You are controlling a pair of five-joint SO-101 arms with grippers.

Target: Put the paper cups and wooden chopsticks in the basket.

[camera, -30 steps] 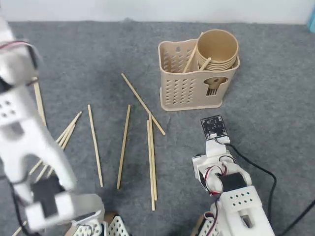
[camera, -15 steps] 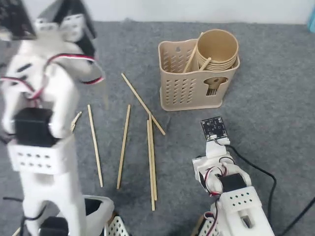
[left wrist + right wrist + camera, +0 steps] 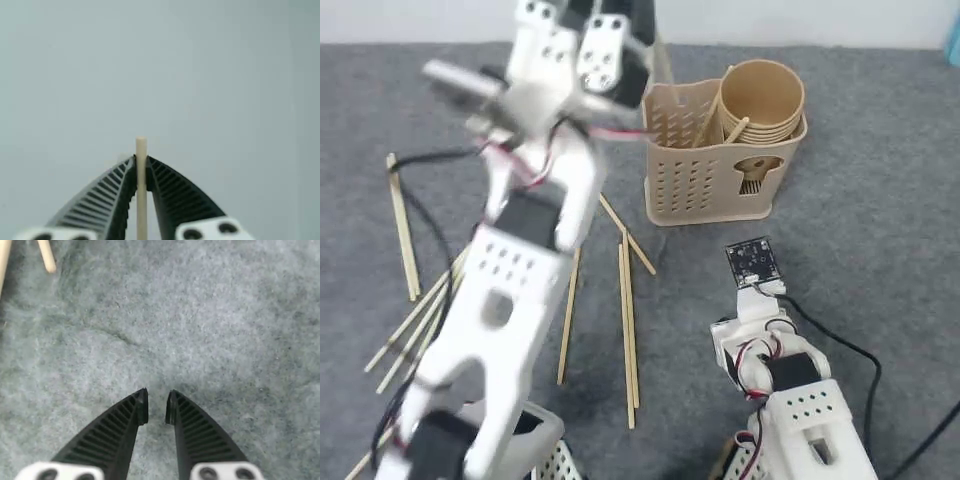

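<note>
The beige basket [image 3: 705, 180] stands at the back of the grey carpet. It holds nested paper cups [image 3: 762, 95] and two chopsticks [image 3: 708, 118]. My left gripper [image 3: 638, 22] is raised high beside the basket's far left corner, shut on one wooden chopstick [image 3: 663, 62]. In the left wrist view that chopstick [image 3: 141, 146] stands pinched between the fingers of the left gripper [image 3: 141, 161], against a pale wall. My right gripper [image 3: 157, 407] points down at bare carpet with a narrow gap between its tips and nothing in it. The right arm [image 3: 770, 360] sits low in front of the basket.
Loose chopsticks lie on the carpet: a pair [image 3: 628, 320] in the middle, two [image 3: 402, 225] at the far left, and several [image 3: 415, 320] fanned at the front left. A chopstick end [image 3: 47, 257] lies ahead of the right gripper. The left arm spans the table's left half.
The left arm has swung up from the front left and across toward the basket, carrying the chopstick. The right arm has kept still.
</note>
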